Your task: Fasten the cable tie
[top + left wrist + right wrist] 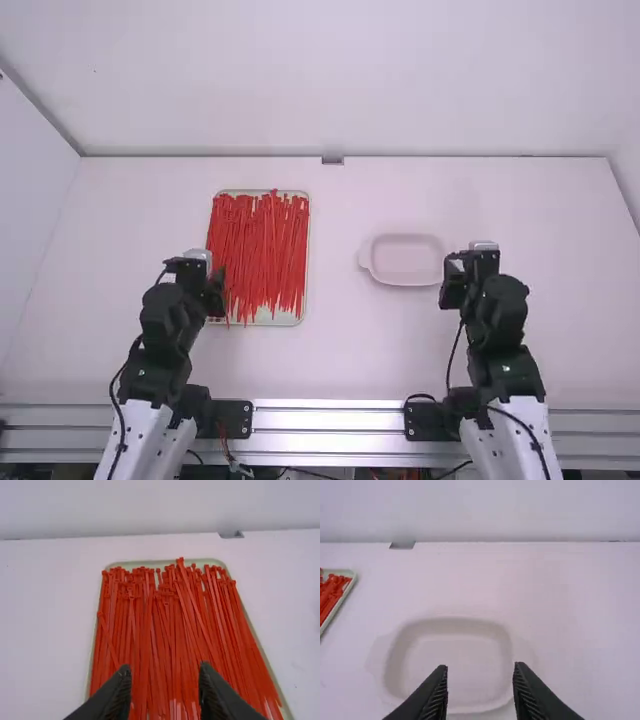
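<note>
Table: a white flat table (120, 200) carried everything.
Left arm: the white-and-black left arm (165, 330) stood towards the table's near edge, left of the middle. Its jaws were open and gripped nothing, poised over the near end of the heap of ties.
Right arm: the white-and-black right arm (495, 310) stood towards the near edge, right of the middle. Its jaws were also open and empty, just short of the dish's near rim.
Tray: a pale green rectangular tray (308, 260) lay left of the table's middle, about halfway between the near and far edges.
Dish: an empty shallow white rectangular dish with small side handles (405, 260) sat right of the middle, well apart from the tray.
Ties: a dense heap of thin red plastic cable ties (258, 255) covered the tray, running near to far, with the heads seemingly at the far end.
Handling: each tie was probably very light, springy and smooth, so it could slip or flick free, and neighbouring ties might lift with it.
Hold: a strap at the top of the heap, towards its near end, looked easiest to take, pinched across its flat faces. The head would then stay free for the other jaws, since threading probably needs both arms.
</note>
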